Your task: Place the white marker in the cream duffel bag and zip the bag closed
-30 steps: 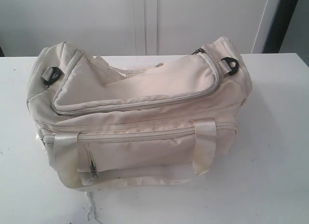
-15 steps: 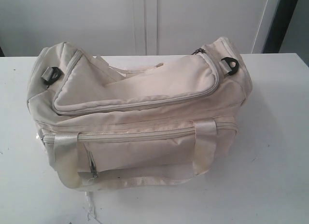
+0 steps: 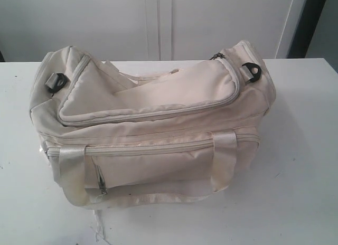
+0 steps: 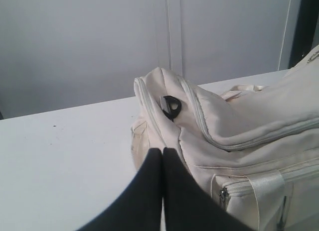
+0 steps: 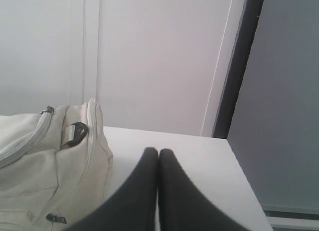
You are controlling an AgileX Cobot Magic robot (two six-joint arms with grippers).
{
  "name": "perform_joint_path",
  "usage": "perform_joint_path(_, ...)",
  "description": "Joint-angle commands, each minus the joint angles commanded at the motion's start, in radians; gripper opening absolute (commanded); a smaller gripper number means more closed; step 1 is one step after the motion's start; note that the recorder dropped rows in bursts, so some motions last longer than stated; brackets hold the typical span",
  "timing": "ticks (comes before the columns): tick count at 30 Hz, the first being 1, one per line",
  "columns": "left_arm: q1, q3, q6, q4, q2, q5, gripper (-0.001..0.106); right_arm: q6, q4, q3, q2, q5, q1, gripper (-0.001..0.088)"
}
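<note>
Cream duffel bag (image 3: pixel 158 123) sits mid-table (image 3: pixel 301 203), long axis running left-right across the exterior view, front pocket and webbing handle (image 3: pixel 71 173) facing the camera. The main top zip (image 3: pixel 158 114) looks run shut along the side that shows; the far side is hidden.

White marker: not visible in any view. Judging by the shut flap, it is likely inside the bag, but that can't be confirmed.

Left gripper (image 4: pixel 162 150): fingers pressed together, holding nothing. It is off the bag's left end, with the black strap clip (image 4: pixel 171 105) just beyond its tips.

Right gripper (image 5: pixel 158 151): fingers together, also holding nothing. It is off the bag's right end, over bare table, with that end's clip (image 5: pixel 76 131) and a metal zip pull (image 5: pixel 47 110) off to one side.

Neither gripper shows in the exterior view, and neither touches the bag. The left looks nearer to it.

Judgement: the task looks at or near done. If any zip is left open, it is at the right end by the pull, so the right arm would take it.
</note>
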Motion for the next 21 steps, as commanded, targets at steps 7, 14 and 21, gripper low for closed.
perform_joint_path(7,0.000,0.000,0.028,0.064,0.000,0.001,0.000,0.000,0.000,0.000,0.000,0.000,0.000,0.0007)
perform_joint_path(14,0.004,0.004,-0.323,0.254,0.000,0.023,0.000,0.000,0.000,0.000,0.000,0.000,0.000,0.0007)
perform_joint_path(21,0.004,0.086,-0.321,0.266,0.000,-0.024,0.000,0.000,0.000,0.000,0.000,0.000,0.000,0.0007)
